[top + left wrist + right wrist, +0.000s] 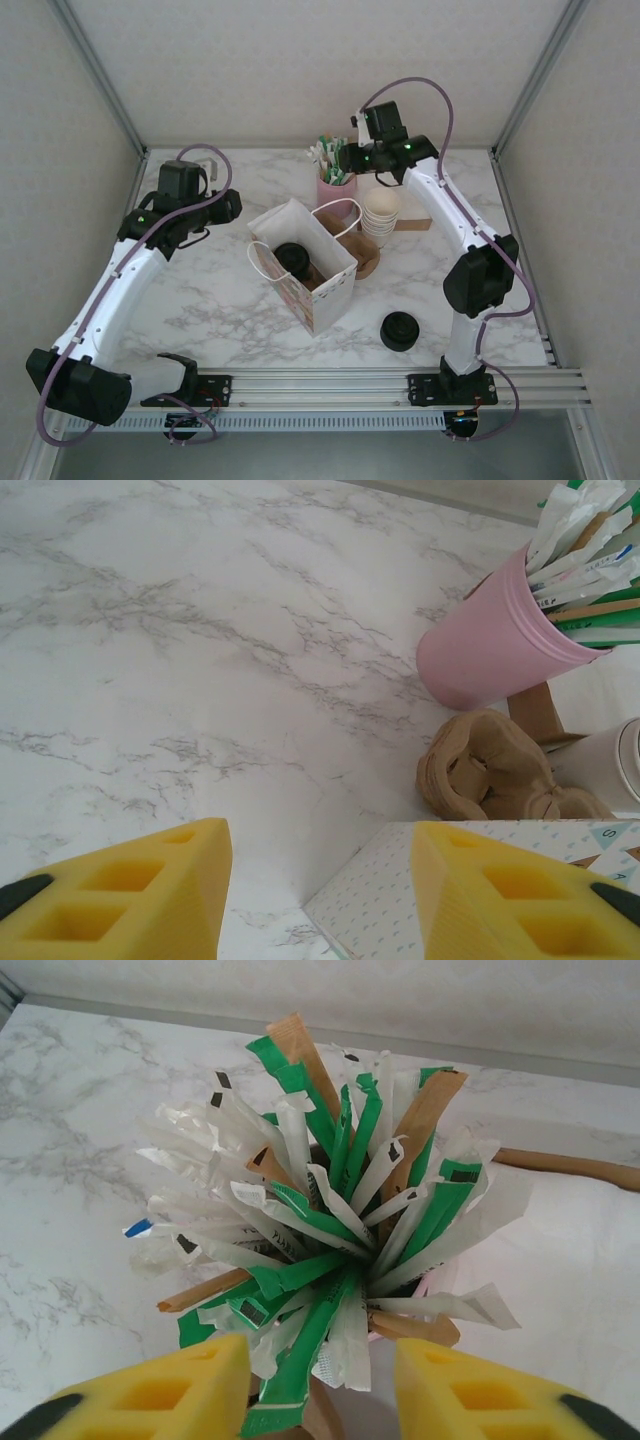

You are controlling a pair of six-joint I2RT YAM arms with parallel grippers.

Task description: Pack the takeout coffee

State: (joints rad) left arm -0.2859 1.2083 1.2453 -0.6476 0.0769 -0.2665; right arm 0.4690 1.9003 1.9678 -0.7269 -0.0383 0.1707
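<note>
From above, your takeout coffee carrier (368,262) sits on the table (200,300), tucked behind the white bag (320,300). Left wrist: your left claw (320,890) is half open and empty over the bag's corner. Right wrist: your right claw (322,1390) stands parted around the packets (330,1210), clamped on none.

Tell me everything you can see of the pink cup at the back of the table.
The pink cup is a smooth, plastic-looking tumbler with a lipped rim, standing upright on the marble table behind the white bag. White, green and brown wrapped packets are crammed in it, fanning out. The brown pulp carrier lies close by its base. The right gripper hangs over it, jaws apart.
</note>
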